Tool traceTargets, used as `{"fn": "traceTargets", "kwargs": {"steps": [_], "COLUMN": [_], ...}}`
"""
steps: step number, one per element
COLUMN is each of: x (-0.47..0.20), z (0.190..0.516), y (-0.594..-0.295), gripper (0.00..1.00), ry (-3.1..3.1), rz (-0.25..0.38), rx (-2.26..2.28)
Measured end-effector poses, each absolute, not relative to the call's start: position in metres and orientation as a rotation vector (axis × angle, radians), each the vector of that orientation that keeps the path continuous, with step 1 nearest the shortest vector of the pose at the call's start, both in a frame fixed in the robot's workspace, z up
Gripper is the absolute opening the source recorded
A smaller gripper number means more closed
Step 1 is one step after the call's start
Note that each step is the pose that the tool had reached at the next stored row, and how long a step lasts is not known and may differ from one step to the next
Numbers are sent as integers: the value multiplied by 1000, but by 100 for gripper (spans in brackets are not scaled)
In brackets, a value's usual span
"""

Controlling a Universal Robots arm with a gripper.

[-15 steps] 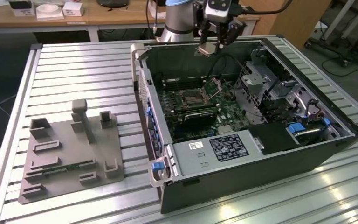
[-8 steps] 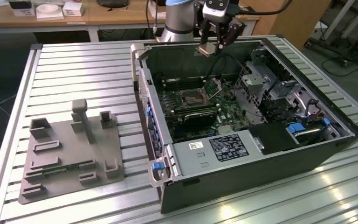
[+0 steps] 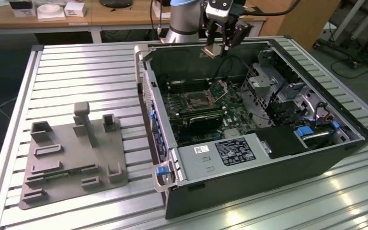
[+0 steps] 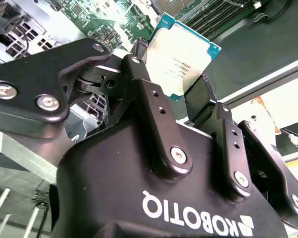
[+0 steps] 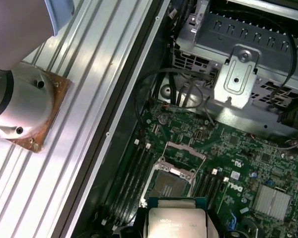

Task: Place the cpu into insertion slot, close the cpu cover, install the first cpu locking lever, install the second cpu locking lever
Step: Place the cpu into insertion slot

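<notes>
**Chip in my grip, high over the open case**

Starting at the exterior view's left, a grey moulded fixture (image 3: 72,158) sits on the ribbed aluminium table (image 3: 82,72). It is all blocky posts and shallow pockets, and a thin green strip lies in one pocket. Moving across, the black computer case (image 3: 254,189) lies open. Inside it are the green circuit board (image 3: 235,120), a silver-grey labelled box (image 3: 235,151) and, toward the exterior view's right, a perforated silver drive cage (image 3: 270,79). My gripper (image 3: 217,47) hangs over the case's far wall with the cpu (image 3: 211,51) pinched in it, well above the board. Down below, the insertion slot (image 3: 197,101) is a dark square with a silvery rim and nothing in it. The cpu cover (image 3: 224,87) is tilted up just beside it.

The second wrist view takes me in close. My black metal fingers (image 4: 149,99) are clamped on two opposite edges of the cpu (image 4: 181,54). Its top is flat and silvery-grey, with a thin teal-green border.

The first wrist view looks down past the chip. I can see my arm's pale round base (image 5: 25,109) on a copper-coloured plate, then the table's ribs (image 5: 89,64), then the case's interior. There are long narrow black memory slots (image 5: 131,171), the open insertion slot (image 5: 170,184), the thin metal frame of the cpu cover (image 5: 185,150) lifted off it, and a finned silver heat sink (image 5: 272,203). The cpu (image 5: 178,220) is clear of the slot, not seated.
</notes>
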State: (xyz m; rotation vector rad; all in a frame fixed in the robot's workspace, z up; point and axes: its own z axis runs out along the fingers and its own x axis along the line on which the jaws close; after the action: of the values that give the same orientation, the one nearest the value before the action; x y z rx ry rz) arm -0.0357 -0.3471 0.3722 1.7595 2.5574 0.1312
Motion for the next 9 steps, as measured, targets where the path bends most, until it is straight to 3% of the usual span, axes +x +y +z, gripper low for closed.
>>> {"fn": "traceTargets", "kwargs": {"steps": [9], "x": [-36], "z": [372], "y": [-347], "gripper": [54], "ry": [2546], "rz": [131], "rx": [1775]}}
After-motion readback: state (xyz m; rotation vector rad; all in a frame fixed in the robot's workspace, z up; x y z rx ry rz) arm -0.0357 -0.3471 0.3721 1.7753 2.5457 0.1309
